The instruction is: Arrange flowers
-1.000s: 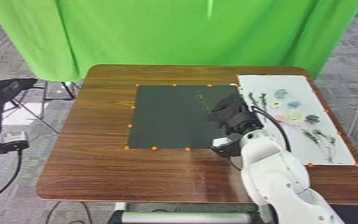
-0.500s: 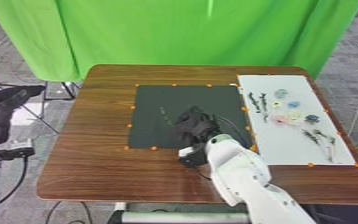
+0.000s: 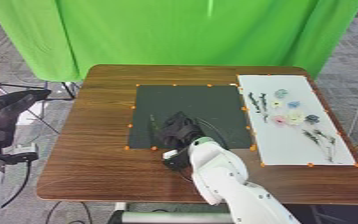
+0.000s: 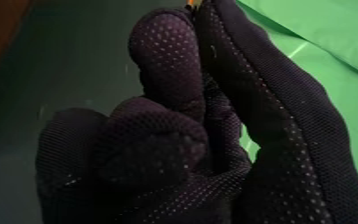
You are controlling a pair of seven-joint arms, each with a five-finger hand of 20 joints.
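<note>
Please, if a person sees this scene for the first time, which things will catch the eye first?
Probably the bright green cloth hanging behind the table, by far the strongest colour. Next, perhaps, the pale pink, cream and blue flowers on the white board at the table's right side. Then the robot's black-gloved right hand, over the near part of the dark mat in the middle.

Glossy brown wooden table (image 3: 87,170).
</note>
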